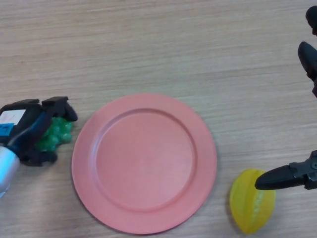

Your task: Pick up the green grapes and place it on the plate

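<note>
A bunch of green grapes (57, 134) lies on the wooden table at the left, just beside the rim of a pink plate (143, 162) that sits in the middle. My left hand (27, 130) comes in from the left, its fingers and thumb curled round the grapes, covering their left part. My right hand (297, 174) is at the right edge, fingers straight and spread, one finger reaching over a yellow fruit.
A yellow ribbed fruit (251, 200) lies on the table at the lower right, right of the plate and under my right hand's lower finger. The wooden table (163, 44) stretches away behind the plate.
</note>
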### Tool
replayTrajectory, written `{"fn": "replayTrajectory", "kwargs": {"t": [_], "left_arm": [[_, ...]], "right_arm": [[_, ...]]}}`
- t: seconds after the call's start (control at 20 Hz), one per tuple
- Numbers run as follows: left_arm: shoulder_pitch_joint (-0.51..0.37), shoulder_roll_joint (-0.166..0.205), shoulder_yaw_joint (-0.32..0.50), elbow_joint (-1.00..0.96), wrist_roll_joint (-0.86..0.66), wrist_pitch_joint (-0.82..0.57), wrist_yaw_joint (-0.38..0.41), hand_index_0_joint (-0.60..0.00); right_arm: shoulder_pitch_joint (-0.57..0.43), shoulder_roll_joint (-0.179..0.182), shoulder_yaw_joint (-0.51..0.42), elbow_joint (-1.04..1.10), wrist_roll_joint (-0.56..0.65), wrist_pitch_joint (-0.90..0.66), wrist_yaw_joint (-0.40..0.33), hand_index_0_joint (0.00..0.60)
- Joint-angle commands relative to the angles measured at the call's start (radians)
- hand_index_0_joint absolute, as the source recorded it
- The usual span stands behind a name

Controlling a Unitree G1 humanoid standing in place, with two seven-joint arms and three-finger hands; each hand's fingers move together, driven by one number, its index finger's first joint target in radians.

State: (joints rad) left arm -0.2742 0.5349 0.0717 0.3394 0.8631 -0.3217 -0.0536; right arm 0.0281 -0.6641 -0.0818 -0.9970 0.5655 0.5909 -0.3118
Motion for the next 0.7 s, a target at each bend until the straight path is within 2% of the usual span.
{"fn": "replayTrajectory", "kwargs": {"t": [0.05, 0.2, 0.35, 0.4, 0.45, 0.5, 0.55, 0.6, 0.7], "left_arm": [[-0.004, 0.087, 0.157, -0.092, 0.002, -0.006, 0.012, -0.6], [0.053, 0.07, 0.229, -0.278, -0.091, 0.053, -0.123, -0.6], [0.083, 0.059, 0.266, -0.437, -0.121, 0.09, -0.201, -0.6], [0.092, 0.034, 0.281, -0.532, -0.17, 0.13, -0.263, -0.6], [0.094, 0.023, 0.286, -0.579, -0.192, 0.157, -0.292, -0.6], [0.086, -0.014, 0.285, -0.681, -0.252, 0.239, -0.344, -0.6], [0.082, -0.027, 0.278, -0.733, -0.285, 0.288, -0.379, -0.6], [0.071, -0.052, 0.256, -0.823, -0.343, 0.378, -0.431, -0.6], [0.063, -0.084, 0.196, -0.942, -0.369, 0.493, -0.482, -0.6]], "right_arm": [[-0.021, -0.049, -0.074, -0.05, 0.011, -0.163, -0.039, 0.0], [-0.026, -0.066, -0.062, -0.05, 0.018, -0.17, -0.054, 0.0], [-0.033, -0.072, -0.046, -0.05, 0.017, -0.178, -0.068, 0.0], [-0.032, -0.076, -0.042, -0.05, 0.021, -0.185, -0.074, 0.0], [-0.031, -0.079, -0.041, -0.05, 0.025, -0.187, -0.077, 0.0], [-0.031, -0.083, -0.037, -0.05, 0.028, -0.191, -0.083, 0.0], [-0.03, -0.086, -0.037, -0.05, 0.031, -0.194, -0.086, 0.0], [-0.031, -0.092, -0.036, -0.05, 0.034, -0.197, -0.091, 0.0], [-0.031, -0.095, -0.028, -0.05, 0.031, -0.202, -0.096, 0.0]]}}
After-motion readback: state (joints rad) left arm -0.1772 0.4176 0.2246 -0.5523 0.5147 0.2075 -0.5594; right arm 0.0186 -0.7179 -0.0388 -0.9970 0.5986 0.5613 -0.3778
